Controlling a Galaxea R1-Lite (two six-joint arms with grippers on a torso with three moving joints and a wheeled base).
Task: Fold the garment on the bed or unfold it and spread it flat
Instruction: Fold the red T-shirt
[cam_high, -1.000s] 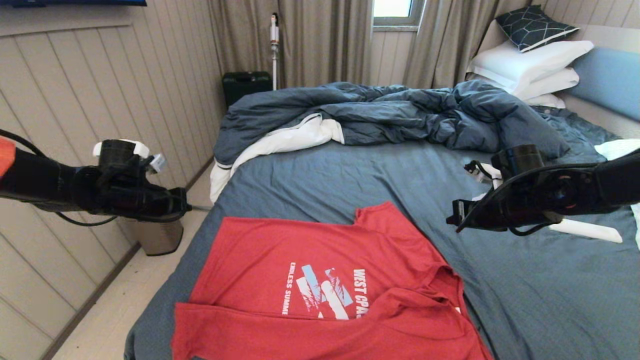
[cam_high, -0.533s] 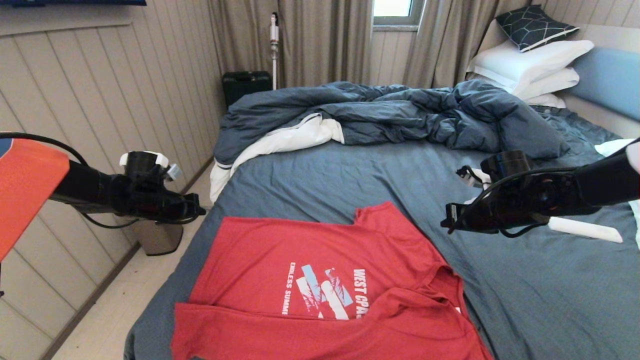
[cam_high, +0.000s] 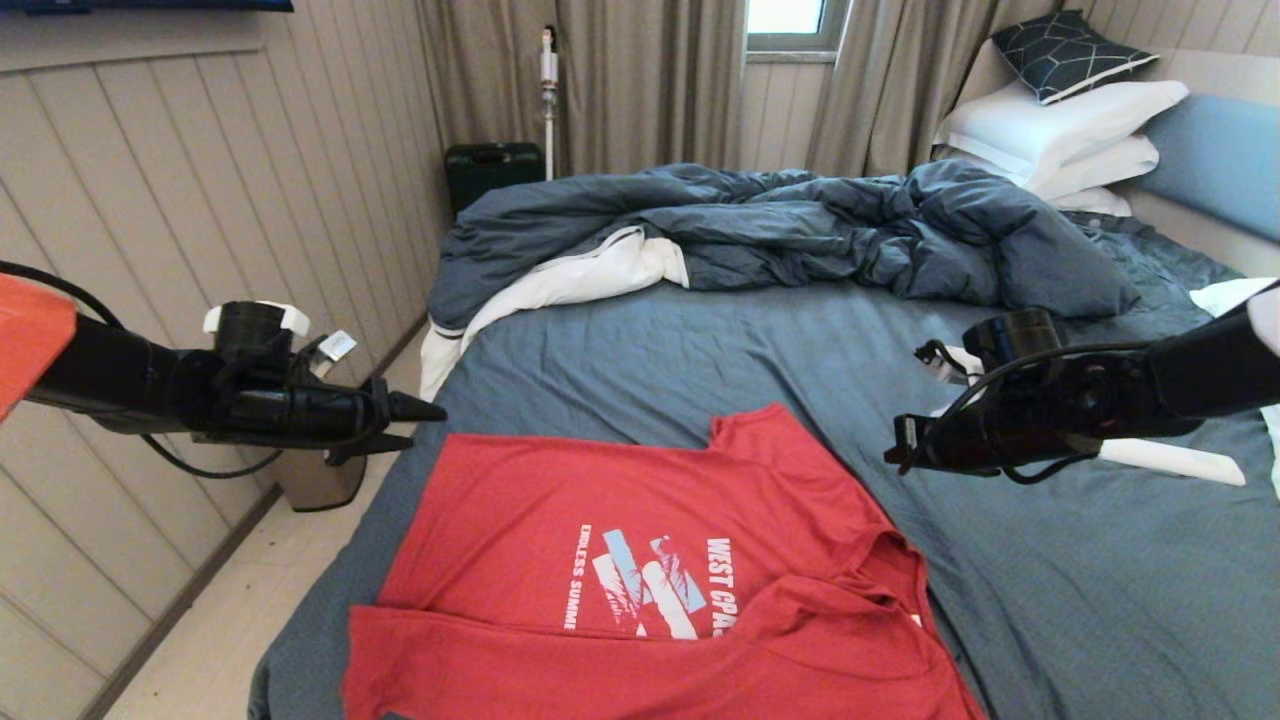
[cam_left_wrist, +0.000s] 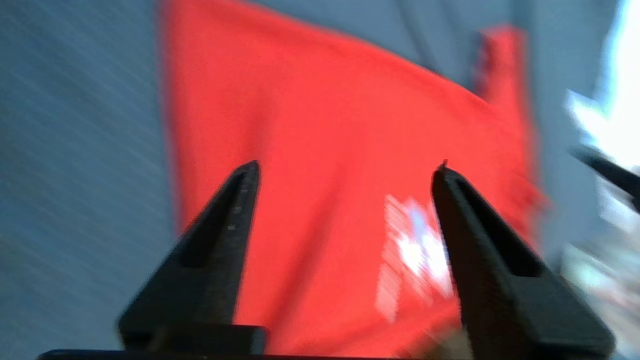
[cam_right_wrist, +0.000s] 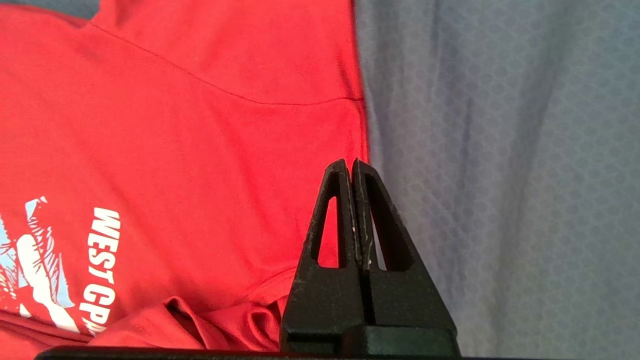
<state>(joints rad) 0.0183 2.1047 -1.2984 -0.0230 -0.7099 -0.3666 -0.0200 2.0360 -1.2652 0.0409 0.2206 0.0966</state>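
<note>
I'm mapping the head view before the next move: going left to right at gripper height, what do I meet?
Left gripper, open, off the bed's left edge → red T-shirt on the slate-blue sheet → right gripper, shut, above the sheet.

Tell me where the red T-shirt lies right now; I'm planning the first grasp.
In the head view the red T-shirt lies on the near part of the bed, left of centre, below and between both raised arms.

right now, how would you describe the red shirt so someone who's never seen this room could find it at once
Start with the big bed that fills the room, with a rumpled dark blue duvet heaped at its far end. On the bare blue sheet nearest the robot lies the T-shirt, one side folded over across its print. It is the only red thing on the bed, with white "WEST" lettering and a white and light-blue graphic.
</note>
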